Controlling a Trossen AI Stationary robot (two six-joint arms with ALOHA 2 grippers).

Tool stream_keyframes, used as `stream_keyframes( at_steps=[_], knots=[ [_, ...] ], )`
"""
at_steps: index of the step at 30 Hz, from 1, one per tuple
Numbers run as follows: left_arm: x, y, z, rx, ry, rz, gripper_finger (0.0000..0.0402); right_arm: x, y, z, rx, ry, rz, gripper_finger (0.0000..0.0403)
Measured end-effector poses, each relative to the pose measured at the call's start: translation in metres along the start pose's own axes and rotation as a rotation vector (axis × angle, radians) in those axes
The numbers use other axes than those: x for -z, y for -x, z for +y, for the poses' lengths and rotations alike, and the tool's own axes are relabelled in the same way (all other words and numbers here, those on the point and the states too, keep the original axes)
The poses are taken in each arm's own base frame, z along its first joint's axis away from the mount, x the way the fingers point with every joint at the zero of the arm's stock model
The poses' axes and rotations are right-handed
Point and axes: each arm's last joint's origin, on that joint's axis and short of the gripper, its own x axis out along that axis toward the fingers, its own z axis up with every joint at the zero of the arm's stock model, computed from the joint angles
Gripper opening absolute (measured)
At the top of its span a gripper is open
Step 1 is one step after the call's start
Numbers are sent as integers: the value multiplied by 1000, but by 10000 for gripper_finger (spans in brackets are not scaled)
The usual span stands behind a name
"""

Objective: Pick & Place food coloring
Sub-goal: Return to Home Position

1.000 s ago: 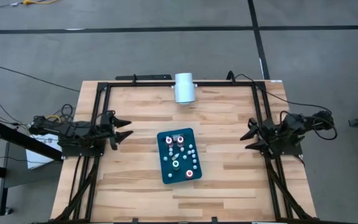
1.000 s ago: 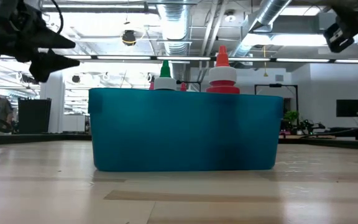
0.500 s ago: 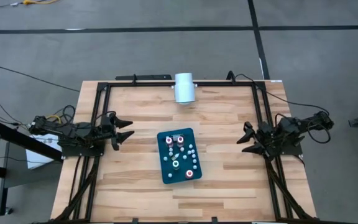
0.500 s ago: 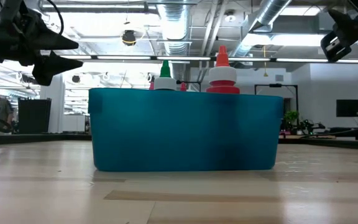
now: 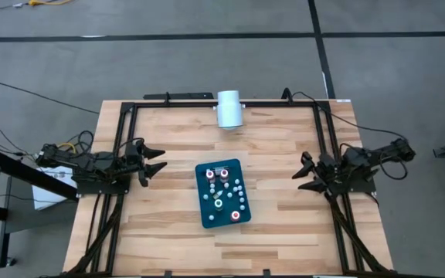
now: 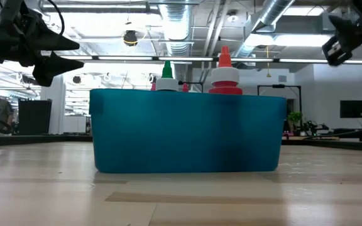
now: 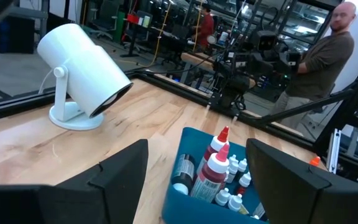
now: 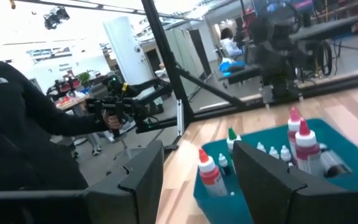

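Left claw (image 5: 161, 158) and right claw (image 5: 303, 170) gape, flanking food coloring (image 5: 211, 175)

This is a robotics lab in an open industrial hall. Above and behind the left gripper's (image 5: 161, 158) jaws run bare ceiling ducts (image 6: 175, 19). Past those jaws a person (image 7: 328, 56) stands near a bench (image 7: 188, 57) crowded with gear. Past the right gripper's (image 5: 300, 167) jaws sit cluttered desks (image 8: 73, 93). The wooden table (image 5: 168, 224), ringed by a black frame (image 5: 207, 104), stands on a concrete floor (image 5: 207, 54).
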Motion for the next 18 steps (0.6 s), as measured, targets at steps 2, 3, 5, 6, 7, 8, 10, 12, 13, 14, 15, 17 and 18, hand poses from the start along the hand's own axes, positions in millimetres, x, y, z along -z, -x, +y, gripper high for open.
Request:
stream_keyframes(
  at_steps=[2,3,5,6,7,8,10,12,13,14,15,17,18],
  knots=[
    [0,0,0,0,-2,0,263,9,-3,-3,1,-22,6,182],
    [0,0,0,0,-2,0,263,14,-4,-5,3,-43,12,182],
    [0,0,0,0,-3,0,263,24,-6,-7,3,-78,21,182],
    [0,0,0,0,-2,0,263,27,-6,-8,1,-86,20,182],
    [0,0,0,0,-2,1,263,28,-7,-8,-3,-86,15,182],
    [0,0,0,0,-1,1,263,27,-7,-8,-10,-76,2,182],
    [0,0,0,0,-2,1,263,26,-7,-8,-13,-40,-1,182],
    [0,0,0,-3,-3,1,263,27,-7,-8,-14,8,6,182],
    [0,0,0,-5,-3,0,263,27,-7,-8,-12,23,8,182],
    [0,0,0,-5,-4,0,263,28,-7,-9,-2,28,14,182],
    [0,0,0,-5,-4,0,263,29,-7,-9,6,30,22,182],
    [0,0,0,-5,-5,1,263,29,-7,-11,20,33,24,182],
    [0,0,0,-5,-7,1,263,29,-7,-11,24,34,24,182]
  ],
)
